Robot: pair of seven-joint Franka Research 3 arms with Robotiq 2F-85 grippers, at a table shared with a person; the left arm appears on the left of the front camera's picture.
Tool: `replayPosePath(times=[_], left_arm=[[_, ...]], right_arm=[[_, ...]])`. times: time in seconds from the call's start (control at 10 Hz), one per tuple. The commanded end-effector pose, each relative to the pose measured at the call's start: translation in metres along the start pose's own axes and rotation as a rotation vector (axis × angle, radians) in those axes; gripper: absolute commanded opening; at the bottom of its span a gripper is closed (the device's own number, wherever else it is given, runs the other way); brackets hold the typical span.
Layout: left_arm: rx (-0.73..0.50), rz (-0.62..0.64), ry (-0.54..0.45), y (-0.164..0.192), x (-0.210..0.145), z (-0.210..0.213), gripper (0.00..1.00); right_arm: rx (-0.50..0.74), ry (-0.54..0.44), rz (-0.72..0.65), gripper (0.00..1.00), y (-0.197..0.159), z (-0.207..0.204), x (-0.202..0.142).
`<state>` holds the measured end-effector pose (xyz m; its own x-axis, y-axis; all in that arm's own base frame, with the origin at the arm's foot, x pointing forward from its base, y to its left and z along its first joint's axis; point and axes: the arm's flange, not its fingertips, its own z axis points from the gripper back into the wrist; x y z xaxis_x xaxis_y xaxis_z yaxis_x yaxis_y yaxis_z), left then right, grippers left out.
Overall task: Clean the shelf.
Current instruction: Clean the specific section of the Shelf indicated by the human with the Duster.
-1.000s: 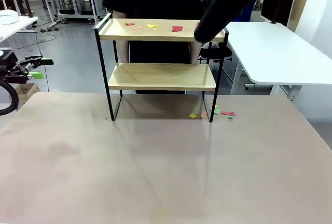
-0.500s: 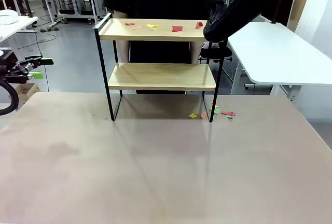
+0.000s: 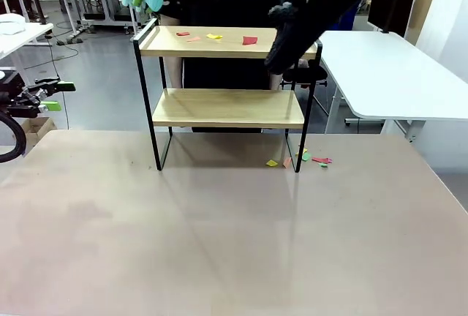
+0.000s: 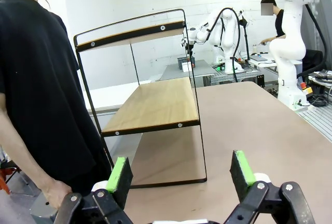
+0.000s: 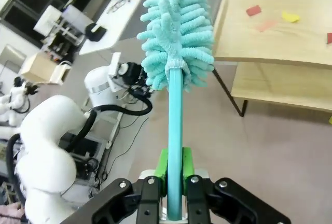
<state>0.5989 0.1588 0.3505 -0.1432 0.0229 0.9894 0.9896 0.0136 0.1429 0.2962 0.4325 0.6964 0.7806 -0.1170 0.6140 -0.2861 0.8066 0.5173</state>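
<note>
risk: my right end effector (image 5: 174, 181) is clamped on the duster (image 5: 179, 37) by its thin, smooth handle, so a hard sweep could twist it loose or tip the shelf (image 3: 219, 51), thin black frame and pale wood boards, at the far side of the tabletop (image 3: 219, 243). fluffy teal head; flat paper scraps (image 3: 249, 39) on top. left end effector (image 4: 180, 162) gapes empty.

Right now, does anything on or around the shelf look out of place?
Yes. Small coloured scraps litter the top board of the shelf, and more scraps lie on the table by its right-hand leg. The right gripper holds a duster.
</note>
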Motion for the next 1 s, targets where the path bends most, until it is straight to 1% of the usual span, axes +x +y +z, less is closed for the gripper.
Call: replayPosePath(times=[0.0, 0.2, 0.3, 0.4, 0.6, 0.9], left_arm=[[-0.006, -0.012, 0.005, -0.001, 0.002, 0.0, 1.0], [-0.006, -0.012, 0.005, -0.001, 0.002, 0.0, 1.0], [-0.006, -0.012, 0.005, -0.001, 0.002, 0.0, 1.0], [-0.006, -0.012, 0.005, -0.001, 0.002, 0.0, 1.0], [-0.006, -0.012, 0.005, -0.001, 0.002, 0.0, 1.0], [-0.006, -0.012, 0.005, -0.001, 0.002, 0.0, 1.0]], right_arm=[[-0.147, -0.044, -0.047, 0.13, 0.035, -0.025, 0.019], [-0.211, -0.021, -0.083, 0.13, 0.043, -0.05, 0.032], [-0.254, -0.026, -0.093, 0.13, 0.049, -0.059, 0.038], [-0.286, -0.029, -0.08, 0.13, 0.054, -0.068, 0.043], [-0.323, -0.022, -0.075, 0.13, 0.062, -0.088, 0.05], [-0.339, -0.004, -0.079, 0.13, 0.068, -0.116, 0.055]])
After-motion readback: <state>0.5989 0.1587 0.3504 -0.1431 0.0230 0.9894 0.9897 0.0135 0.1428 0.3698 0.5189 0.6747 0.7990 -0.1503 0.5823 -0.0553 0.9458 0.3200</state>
